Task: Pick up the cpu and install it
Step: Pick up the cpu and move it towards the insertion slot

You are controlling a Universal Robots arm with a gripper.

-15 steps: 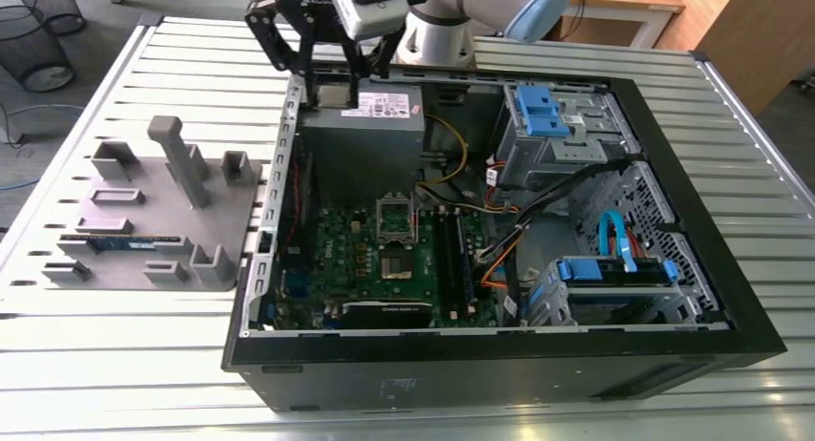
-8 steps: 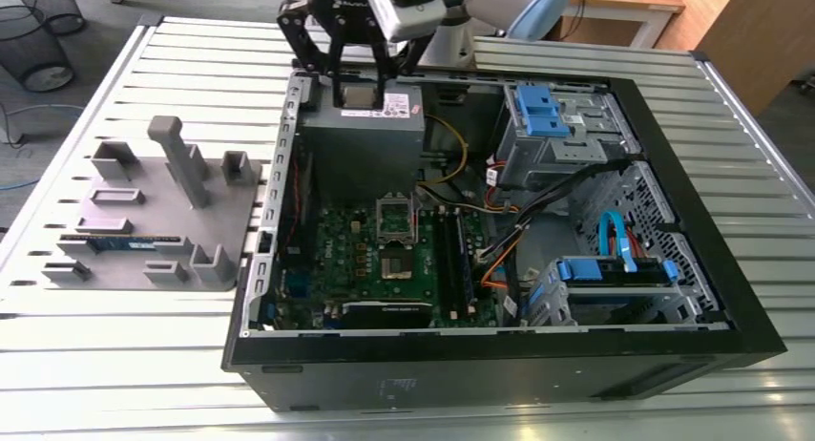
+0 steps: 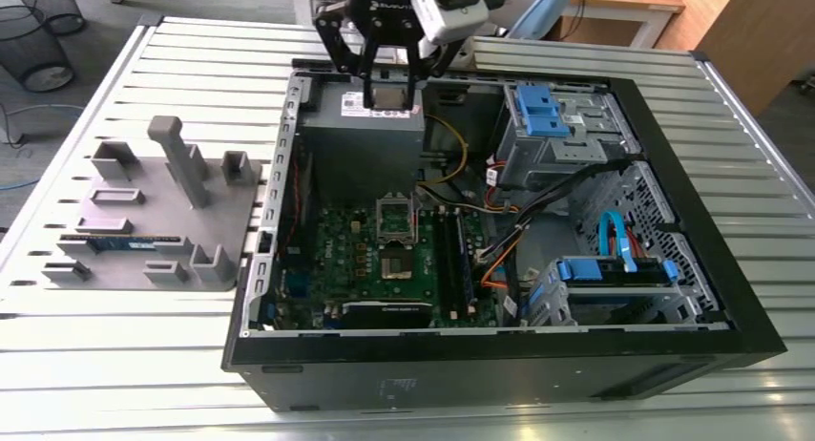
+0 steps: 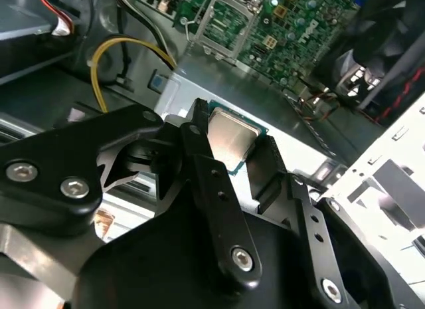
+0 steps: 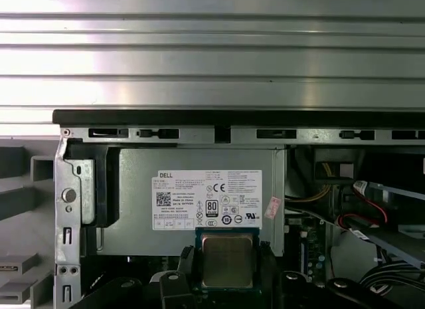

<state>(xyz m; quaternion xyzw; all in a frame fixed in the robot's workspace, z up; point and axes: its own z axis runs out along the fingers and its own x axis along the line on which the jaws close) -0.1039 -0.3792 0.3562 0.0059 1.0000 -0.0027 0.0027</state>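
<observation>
The exterior view looks down on the whole computer case (image 3: pixel 510 365); both wrist views, close in, share the cpu (image 4: pixel 232 137) (image 5: pixel 227 260).

Open computer case (image 3: pixel 510 365), grey fixture plate (image 3: pixel 134 210), slatted metal table (image 3: pixel 128 365)

The small square silver-grey cpu (image 5: pixel 228 261) has a smooth, shining metal top. The black end effector (image 4: pixel 232 141) looks matt. The ribbed silver desk (image 3: pixel 128 365) is gleaming metal; the grey fixture plate (image 3: pixel 140 207), matt plastic.

A white rectangular sticker (image 5: pixel 210 200) with small black print, a square code and round marks lies on the grey metal power-supply box (image 5: pixel 133 209). A small pink sticker (image 5: pixel 272 207) sits beside it.
</observation>
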